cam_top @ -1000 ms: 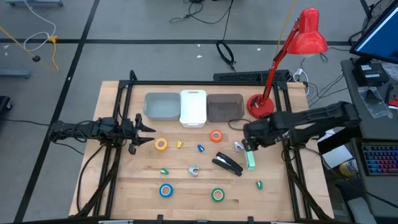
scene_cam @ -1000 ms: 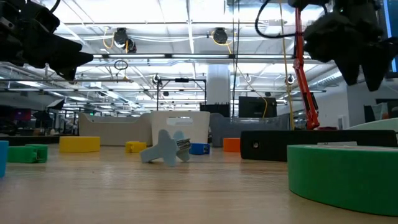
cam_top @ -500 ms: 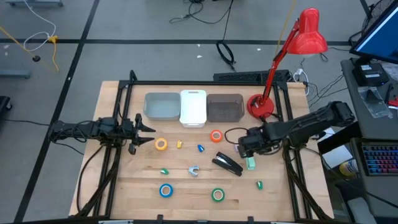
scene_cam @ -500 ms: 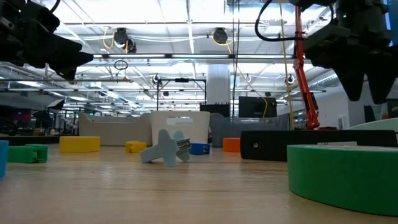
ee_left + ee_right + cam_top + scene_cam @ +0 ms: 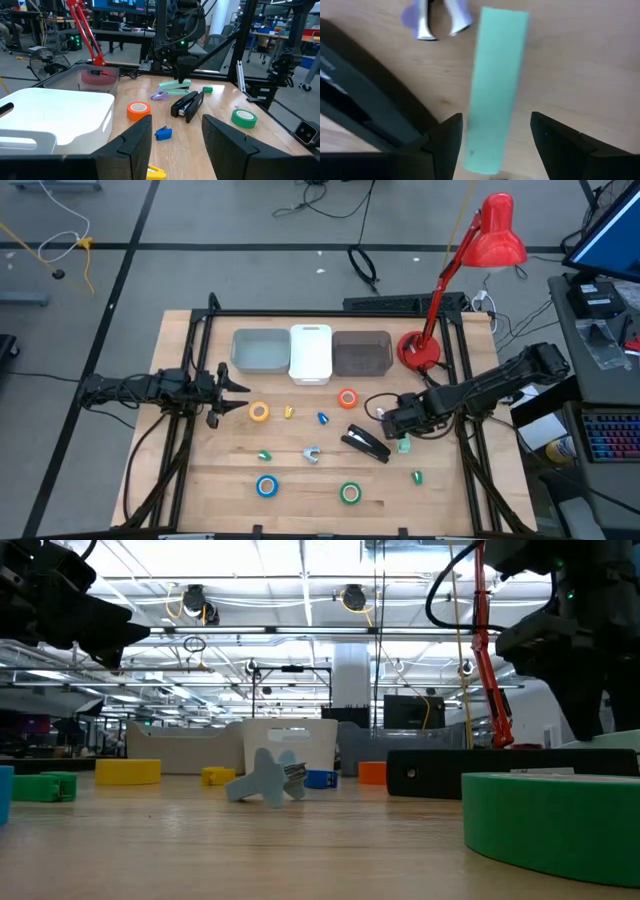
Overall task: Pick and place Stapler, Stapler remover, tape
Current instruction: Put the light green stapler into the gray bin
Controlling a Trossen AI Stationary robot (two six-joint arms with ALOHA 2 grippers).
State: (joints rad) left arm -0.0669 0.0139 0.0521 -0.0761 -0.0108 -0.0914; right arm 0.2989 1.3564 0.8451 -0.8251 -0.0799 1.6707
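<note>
The right gripper (image 5: 495, 145) is partly open and empty, low over a mint-green stapler (image 5: 496, 90), one finger each side, likely ready to pinch it. The black stapler (image 5: 367, 443) lies just beside it, so that side is tight. The left gripper (image 5: 232, 392) waits open near the yellow tape (image 5: 259, 412).
</note>
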